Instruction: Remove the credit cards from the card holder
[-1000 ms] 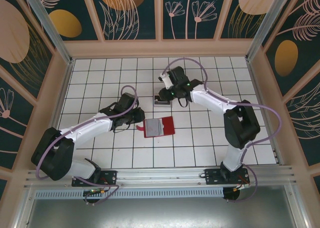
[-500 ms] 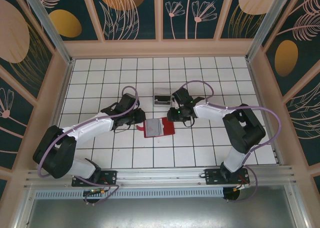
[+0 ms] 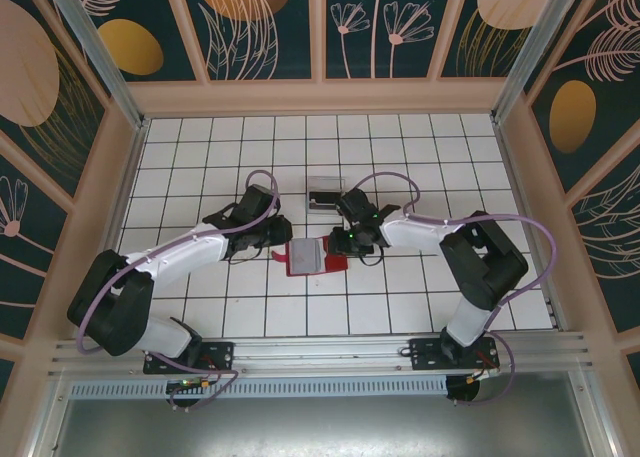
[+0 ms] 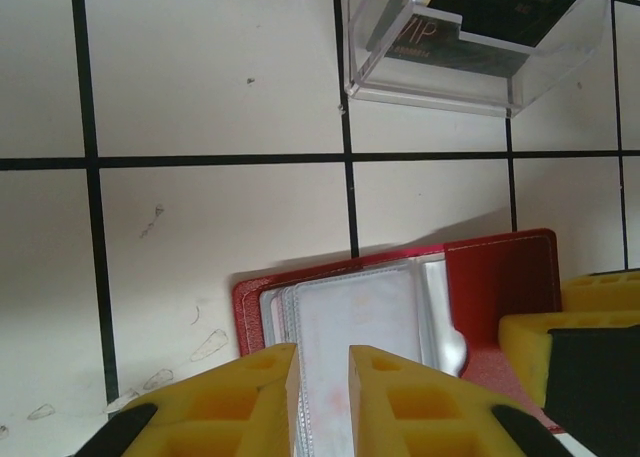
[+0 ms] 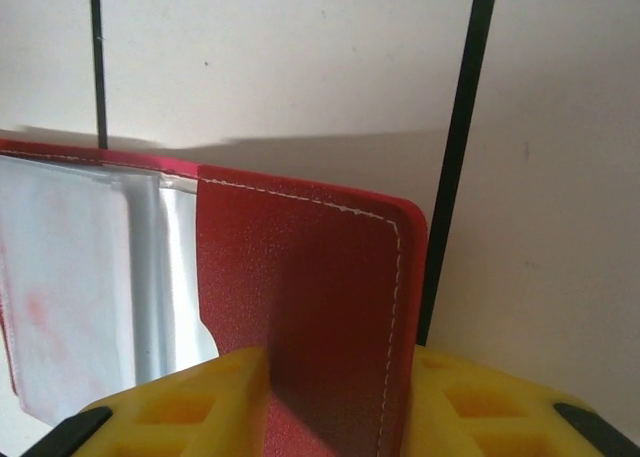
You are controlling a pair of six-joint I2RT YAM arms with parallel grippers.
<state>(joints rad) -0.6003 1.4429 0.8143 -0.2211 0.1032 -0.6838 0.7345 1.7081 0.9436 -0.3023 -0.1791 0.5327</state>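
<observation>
Right gripper (image 5: 335,377) came from clear tray (image 4: 480,82) onto red wallet (image 4: 500,277), its jaws part open, left gripper (image 4: 322,387) clamped on wallet's sleeves.

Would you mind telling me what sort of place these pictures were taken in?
Probably a purpose-built robot test cell, not a home: a white gridded table walled in by leaf-patterned panels, with two arms bolted to an aluminium rail at its near edge.
</observation>
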